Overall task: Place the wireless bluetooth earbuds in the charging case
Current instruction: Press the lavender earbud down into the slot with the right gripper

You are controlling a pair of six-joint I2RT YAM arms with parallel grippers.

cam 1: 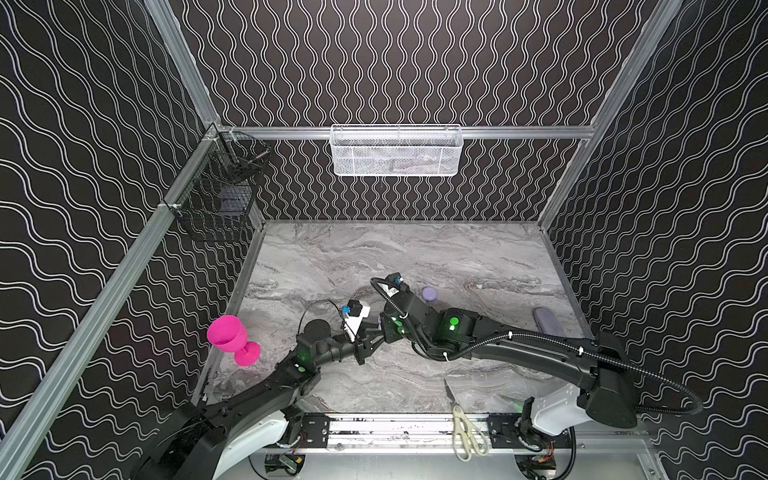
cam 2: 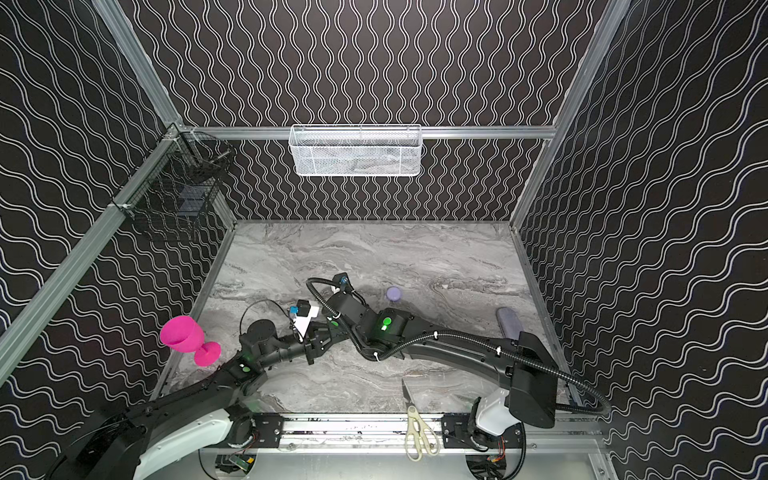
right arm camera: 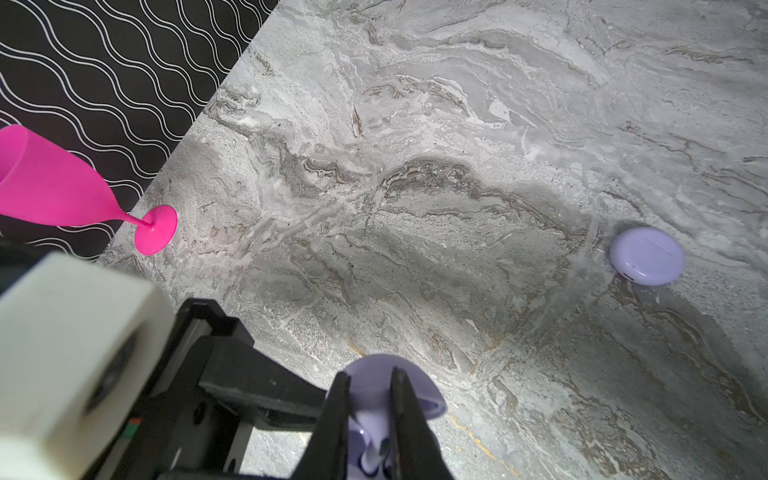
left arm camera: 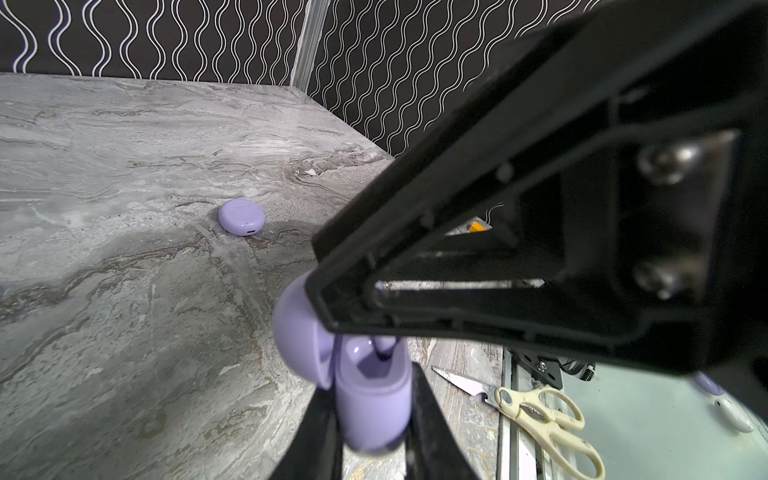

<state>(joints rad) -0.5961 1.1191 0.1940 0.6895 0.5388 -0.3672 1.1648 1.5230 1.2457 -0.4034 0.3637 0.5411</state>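
I see left gripper [left arm camera: 372, 399] clamped around open charging case [left arm camera: 374, 424], lid [left arm camera: 297, 332] flipped back. Right gripper [right arm camera: 370, 380] pinching earbud [right arm camera: 376, 455], held low over case well; seated or not, I cannot tell. Second lavender case [cam 1: 429, 293] closed, flat on marble table [cam 1: 332, 257], well apart. White mesh basket [cam 1: 397, 150] and black wire basket [cam 1: 216, 195] hang on wall rails; contents too dim for me to name. Pink goblet [cam 1: 232, 338] at left table edge.
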